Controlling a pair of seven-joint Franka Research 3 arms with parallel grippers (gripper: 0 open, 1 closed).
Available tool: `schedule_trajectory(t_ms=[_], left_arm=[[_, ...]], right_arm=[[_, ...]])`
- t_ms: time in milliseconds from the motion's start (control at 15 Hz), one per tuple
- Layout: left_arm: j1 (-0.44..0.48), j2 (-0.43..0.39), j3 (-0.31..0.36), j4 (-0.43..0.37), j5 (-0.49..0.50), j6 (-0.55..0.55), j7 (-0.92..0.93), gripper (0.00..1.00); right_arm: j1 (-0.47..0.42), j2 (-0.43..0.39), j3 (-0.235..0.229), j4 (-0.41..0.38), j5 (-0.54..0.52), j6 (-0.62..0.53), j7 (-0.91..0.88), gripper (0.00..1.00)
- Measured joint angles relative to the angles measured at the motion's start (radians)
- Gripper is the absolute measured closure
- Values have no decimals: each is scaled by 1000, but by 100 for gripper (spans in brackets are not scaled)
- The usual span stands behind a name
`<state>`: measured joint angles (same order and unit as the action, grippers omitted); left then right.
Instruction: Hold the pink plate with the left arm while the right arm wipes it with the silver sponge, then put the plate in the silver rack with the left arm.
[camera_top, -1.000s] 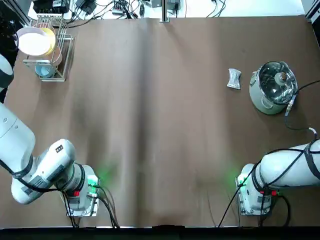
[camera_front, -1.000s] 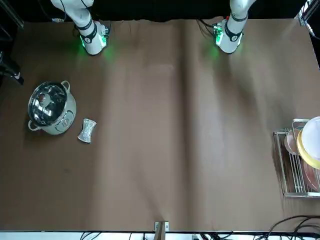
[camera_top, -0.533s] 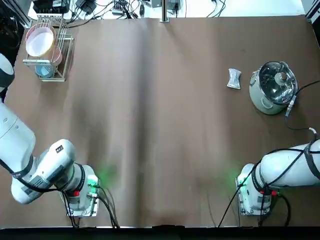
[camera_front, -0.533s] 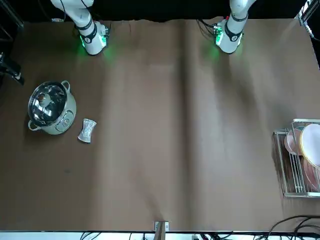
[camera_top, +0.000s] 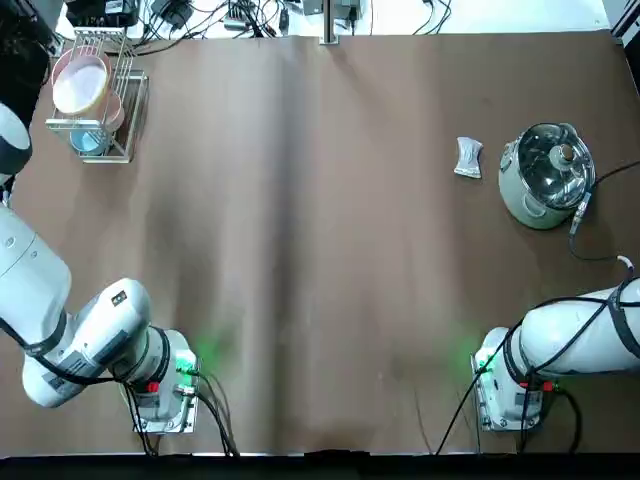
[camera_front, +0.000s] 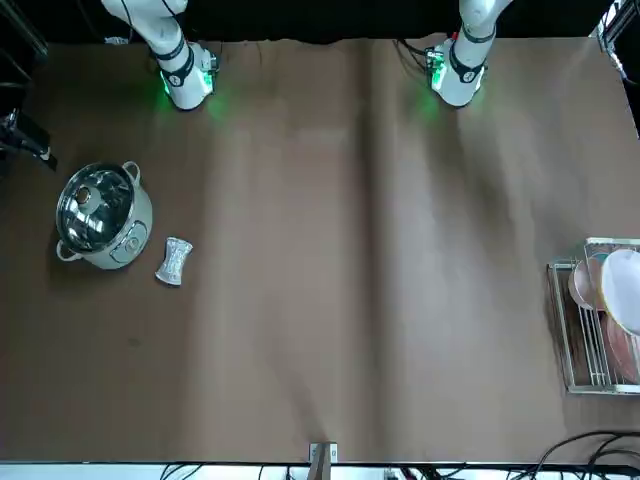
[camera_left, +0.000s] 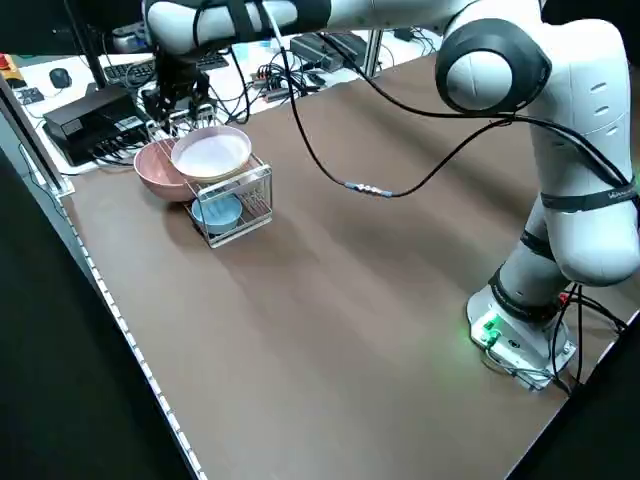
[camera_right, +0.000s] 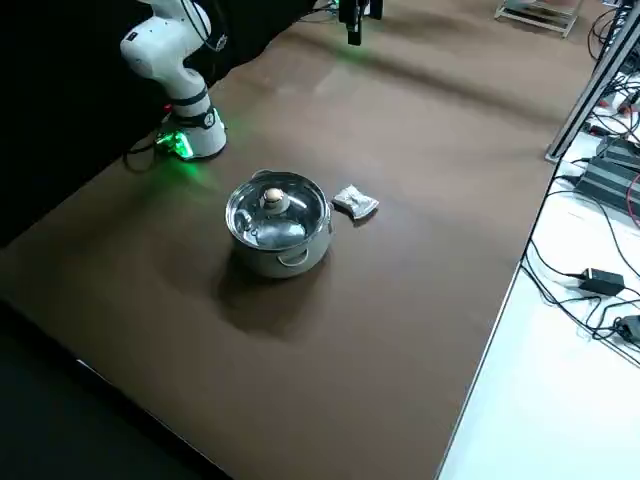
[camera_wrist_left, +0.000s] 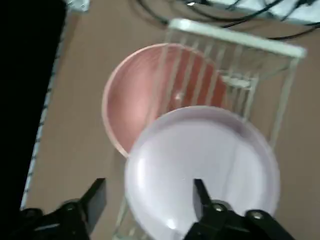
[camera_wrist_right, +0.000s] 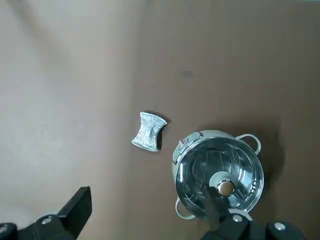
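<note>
The pale pink plate (camera_wrist_left: 200, 170) rests tilted in the silver wire rack (camera_left: 243, 196) at the table's far left corner, leaning over a darker pink bowl (camera_left: 158, 170). It also shows in the top view, plate (camera_top: 80, 86) in rack (camera_top: 122, 110). My left gripper (camera_wrist_left: 150, 200) hovers just above the plate, open and holding nothing; from the side, left gripper (camera_left: 178, 95) hangs behind the rack. The silver sponge (camera_top: 467, 157) lies on the table beside the pot. High above it, my right gripper (camera_wrist_right: 147, 215) is open and empty.
A round steel pot with a glass lid (camera_top: 546, 175) stands right of the sponge. A blue item (camera_left: 218, 212) sits low in the rack. Cables and boxes (camera_left: 90, 105) lie beyond the table's far edge. Both arm bases (camera_top: 160, 385) sit at the near edge.
The pink plate has dropped from above the rack down into it. My left gripper has let it go and stays just above. The sponge and pot have not moved.
</note>
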<state>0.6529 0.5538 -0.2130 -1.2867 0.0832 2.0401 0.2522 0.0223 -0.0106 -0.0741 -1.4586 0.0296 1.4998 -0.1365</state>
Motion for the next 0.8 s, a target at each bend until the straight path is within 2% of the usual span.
schedule_trajectory(t_ms=[67,133,600,800], left_arm=[[-2,-5,-26,4,1,1,-1,7],[-5,-15,-49,6,1,0,-2,0],[-65,-109,-203,5,1,-131,-26,0],[-144,-121,-228,3,6,-154,-99,0]], right_arm=[[0,0,-1,-1,0,-3,0,0],[-1,0,-2,-3,0,-4,1,0],[-3,0,-5,-5,0,-5,3,0],[-4,0,-6,-3,0,-5,3,0]])
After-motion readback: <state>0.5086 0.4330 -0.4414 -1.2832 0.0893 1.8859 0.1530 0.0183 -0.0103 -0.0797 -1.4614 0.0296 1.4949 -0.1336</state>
